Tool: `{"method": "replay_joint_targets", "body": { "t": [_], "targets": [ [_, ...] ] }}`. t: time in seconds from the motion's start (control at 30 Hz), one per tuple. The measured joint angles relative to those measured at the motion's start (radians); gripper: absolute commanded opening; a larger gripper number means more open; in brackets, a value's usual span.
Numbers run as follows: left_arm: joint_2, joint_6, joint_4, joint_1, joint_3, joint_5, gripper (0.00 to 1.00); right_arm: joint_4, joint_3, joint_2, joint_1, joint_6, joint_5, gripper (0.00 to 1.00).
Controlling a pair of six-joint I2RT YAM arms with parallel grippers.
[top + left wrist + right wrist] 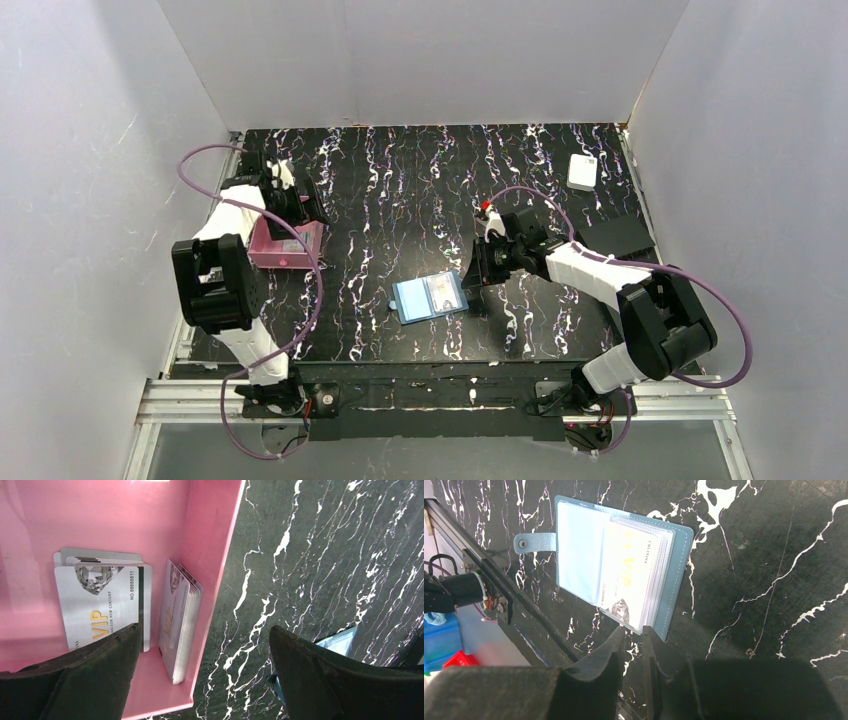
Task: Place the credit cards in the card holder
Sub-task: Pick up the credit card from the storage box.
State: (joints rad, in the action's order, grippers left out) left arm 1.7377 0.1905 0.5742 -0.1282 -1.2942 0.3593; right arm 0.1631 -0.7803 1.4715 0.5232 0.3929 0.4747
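As it lies open, the card holder (430,298) spans left-right, tab (534,542) leftward.

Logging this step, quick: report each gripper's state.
Left gripper: open, empty, over the pink tray edge.
Right gripper: fingers almost together at the card holder edge; cannot tell whether it pinches anything.

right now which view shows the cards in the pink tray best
Left wrist: the credit cards sit in the pink tray, print readable. Top external shows only the tray, cards not discernible. Right wrist shows just one card inside the card holder.
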Motion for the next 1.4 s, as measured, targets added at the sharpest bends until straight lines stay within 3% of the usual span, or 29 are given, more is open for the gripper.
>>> {"method": "replay_joint_targets", "body": {
  "t": [0.27, 0.5, 0.73, 1.4],
  "targets": [
    [0.088, 0.004, -0.02, -0.001, 0.0, 0.06, 0.96, 0.0, 0.0, 0.0, 0.0, 0.004, 0.0, 0.27],
    [0.089, 0.017, -0.028, -0.008, 0.0, 0.115, 0.82, 0.0, 0.0, 0.0, 0.0, 0.016, 0.0, 0.27],
    [0.085, 0.023, -0.037, -0.008, 0.006, 0.133, 0.63, 0.0, 0.0, 0.0, 0.0, 0.022, 0.0, 0.27],
    [0.036, 0.018, -0.051, -0.014, 0.027, 0.119, 0.28, -0.001, 0.0, 0.001, 0.0, 0.024, 0.004, 0.27]
  ]
}}
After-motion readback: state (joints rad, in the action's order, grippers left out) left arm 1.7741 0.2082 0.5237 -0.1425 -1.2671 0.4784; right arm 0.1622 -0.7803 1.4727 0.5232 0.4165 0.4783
